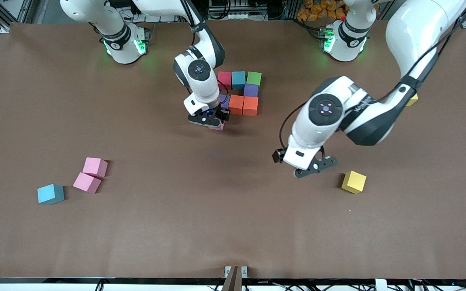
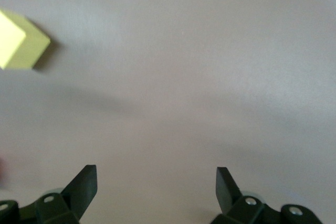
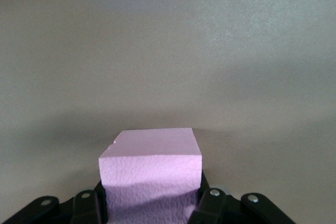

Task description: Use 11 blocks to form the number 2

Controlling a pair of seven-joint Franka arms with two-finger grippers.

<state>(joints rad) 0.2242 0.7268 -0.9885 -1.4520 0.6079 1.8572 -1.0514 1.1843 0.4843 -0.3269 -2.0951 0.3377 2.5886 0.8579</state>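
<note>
My right gripper [image 1: 212,120] is shut on a pink block [image 1: 218,126], low over the table at the edge of the block cluster; the block fills the right wrist view [image 3: 152,163] between the fingers [image 3: 210,202]. The cluster holds a red block [image 1: 224,79], a light blue block [image 1: 238,79], a green block [image 1: 254,77], a purple block [image 1: 251,89], an orange block [image 1: 236,104] and a red-orange block [image 1: 251,106]. Another purple block [image 1: 225,101] is partly hidden by the right gripper. My left gripper [image 1: 313,169] is open and empty beside a yellow block [image 1: 353,182], which also shows in the left wrist view [image 2: 21,40].
Two pink blocks [image 1: 94,167] [image 1: 87,182] and a light blue block [image 1: 50,194] lie loose toward the right arm's end of the table. A second yellow block [image 1: 412,99] peeks out under the left arm. Bare brown table [image 1: 217,210] lies nearer the front camera.
</note>
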